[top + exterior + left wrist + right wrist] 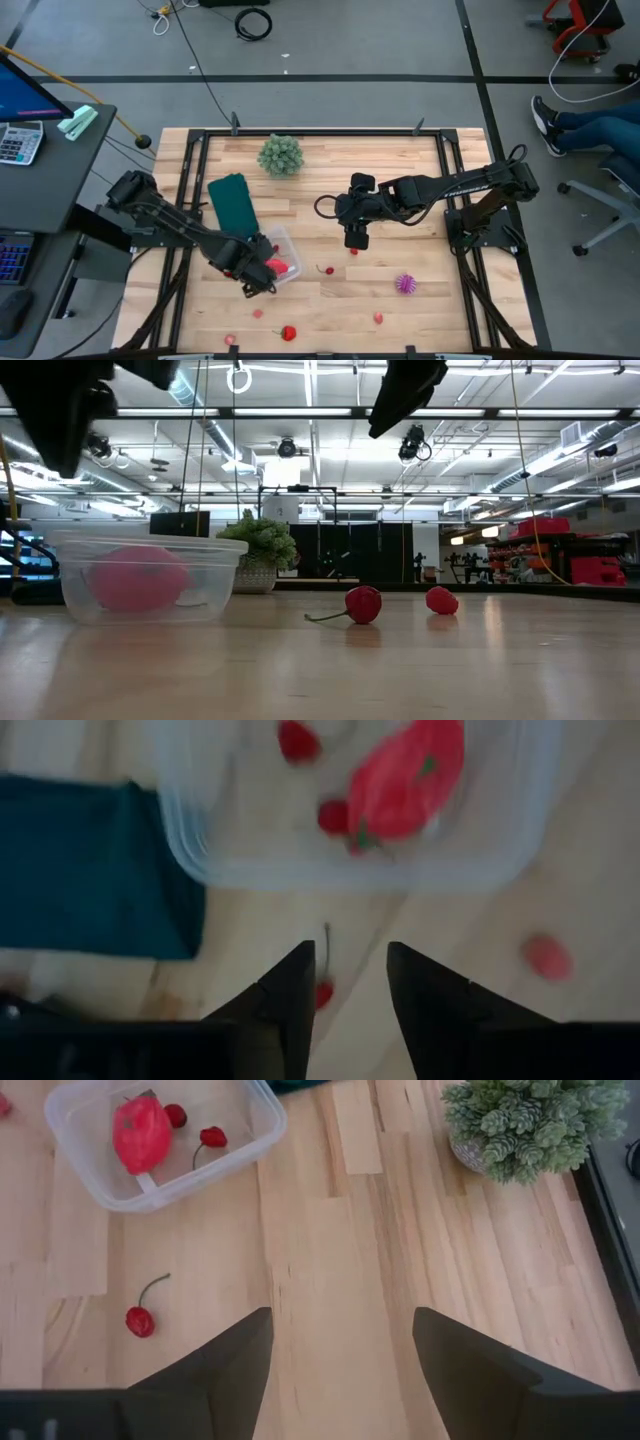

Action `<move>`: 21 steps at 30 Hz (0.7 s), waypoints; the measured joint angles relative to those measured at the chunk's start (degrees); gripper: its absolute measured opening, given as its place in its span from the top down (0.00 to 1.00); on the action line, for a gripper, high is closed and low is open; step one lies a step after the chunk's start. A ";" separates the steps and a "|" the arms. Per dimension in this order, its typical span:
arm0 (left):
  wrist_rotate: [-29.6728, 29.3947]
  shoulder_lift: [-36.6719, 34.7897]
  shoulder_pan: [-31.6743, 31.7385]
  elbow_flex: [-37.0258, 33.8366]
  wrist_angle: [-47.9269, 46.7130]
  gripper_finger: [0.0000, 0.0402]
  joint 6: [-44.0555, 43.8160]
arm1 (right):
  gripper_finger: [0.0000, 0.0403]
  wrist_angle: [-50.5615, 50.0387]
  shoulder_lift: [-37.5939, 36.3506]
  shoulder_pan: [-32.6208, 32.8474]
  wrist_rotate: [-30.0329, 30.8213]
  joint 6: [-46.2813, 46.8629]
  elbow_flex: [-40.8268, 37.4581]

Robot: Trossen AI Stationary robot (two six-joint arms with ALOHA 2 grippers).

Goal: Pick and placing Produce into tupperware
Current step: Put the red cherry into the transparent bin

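Note:
The clear tupperware point(283, 254) stands on the wooden table and holds a large red piece of produce point(405, 775) and two small red ones point(333, 816). My left gripper point(345, 990) hangs open just beside the tupperware's near-left side, pointing down, with nothing between its fingers. Below it on the wood lies a stemmed cherry point(322, 992), partly behind one finger. My right gripper point(340, 1360) is open too, raised over the table's middle point(357, 238). Another cherry point(328, 270) lies right of the tupperware.
Loose produce on the table: a red piece point(354, 251), a spiky purple one point(405, 284), pink ones point(379, 318) point(257, 313) and a red one point(289, 333) near the front edge. A dark green flat piece point(232, 200) and a bushy plant point(281, 155) sit farther back.

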 joint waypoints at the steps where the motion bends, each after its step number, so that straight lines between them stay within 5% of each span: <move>1: 0.85 0.02 -0.71 -0.20 -0.08 0.68 -0.24 | 0.38 0.00 0.00 0.00 0.00 0.00 0.00; 11: 3.50 0.02 -7.07 -11.03 1.47 0.61 -12.42 | 0.38 0.90 0.00 0.00 3.67 -1.51 -0.01; 21: 4.85 0.04 -8.47 -22.25 21.41 0.53 -14.31 | 0.38 0.95 0.00 -0.02 4.15 -1.53 0.00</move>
